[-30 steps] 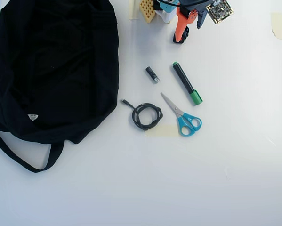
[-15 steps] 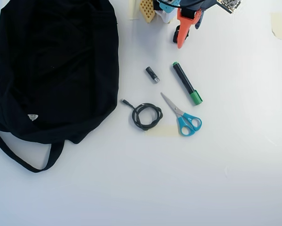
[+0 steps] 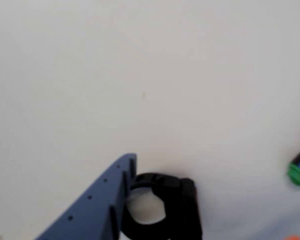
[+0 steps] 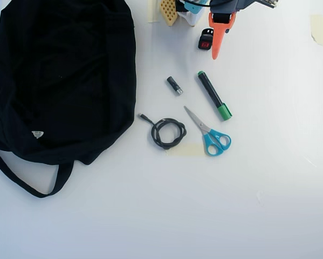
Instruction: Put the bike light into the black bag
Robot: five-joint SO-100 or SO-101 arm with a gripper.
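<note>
Beside the bike light (image 4: 205, 39), gripper (image 4: 212, 47) jaws parted, blue finger (image 3: 120, 186) touching it

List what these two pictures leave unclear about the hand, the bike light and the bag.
- Hand: whether it grips the bike light; overhead view too small, wrist view blurred and cut off at the bottom edge.
- Bike light: its lower part, past the wrist view's bottom edge.
- Black bag: its opening can't be made out overhead.

Bright even light, faint shadows, wrist view soft and blurred, overhead view sharp
</note>
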